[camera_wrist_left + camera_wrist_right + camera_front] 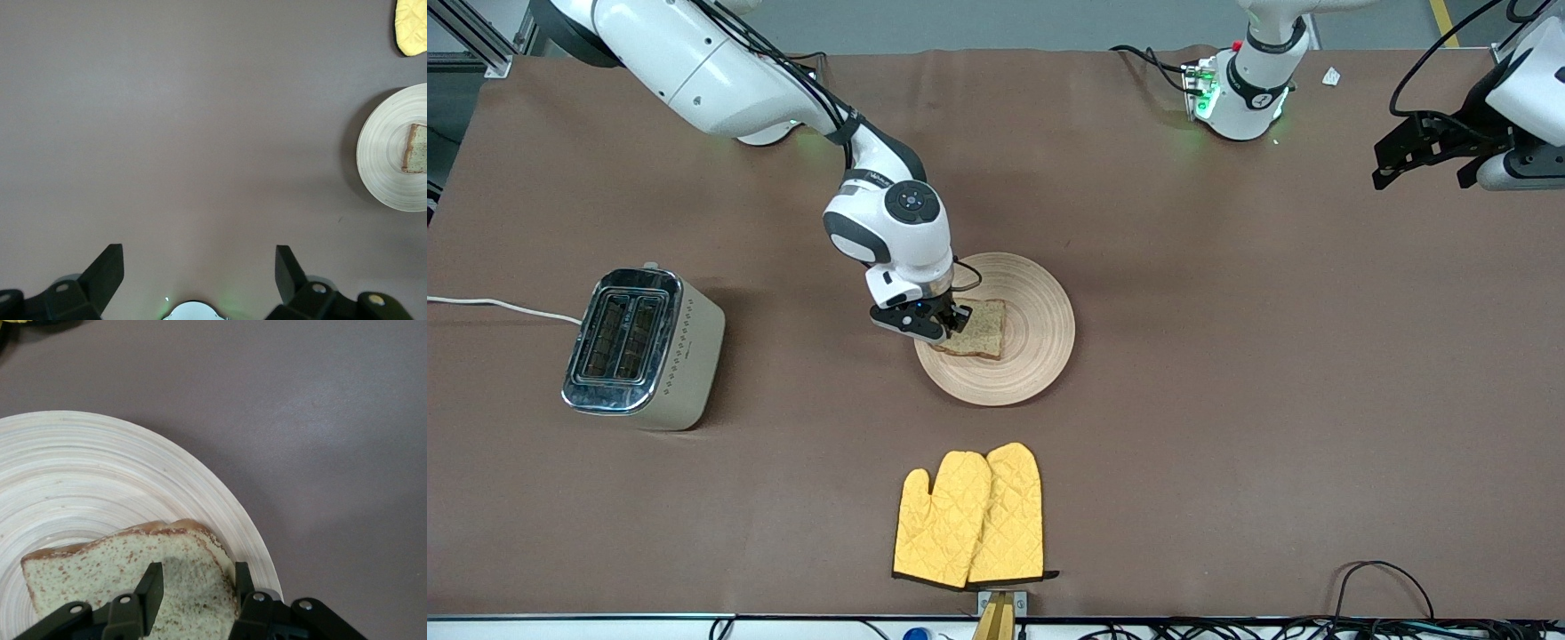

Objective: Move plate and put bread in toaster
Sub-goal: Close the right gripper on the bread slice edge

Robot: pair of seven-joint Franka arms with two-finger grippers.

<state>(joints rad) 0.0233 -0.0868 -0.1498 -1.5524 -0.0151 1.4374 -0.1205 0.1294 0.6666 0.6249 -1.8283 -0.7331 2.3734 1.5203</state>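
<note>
1. Plate [1032, 293]: mid-table, well apart from the toaster [643, 349], under the right arm's end.
2. Bread [980, 329]: flat on the plate.
3. Right gripper [950, 325]: at the bread's edge, fingers [152, 587] narrowed astride its crust.
4. Left gripper [1423, 158]: waits well away from the plate, over bare table, fingers [107, 270] wide.

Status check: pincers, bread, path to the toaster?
Right pincer down on the bread, fingers straddling its edge, closing. Bread on plate. Left pincer open, waiting. Toaster slots look empty; bare table between.
</note>
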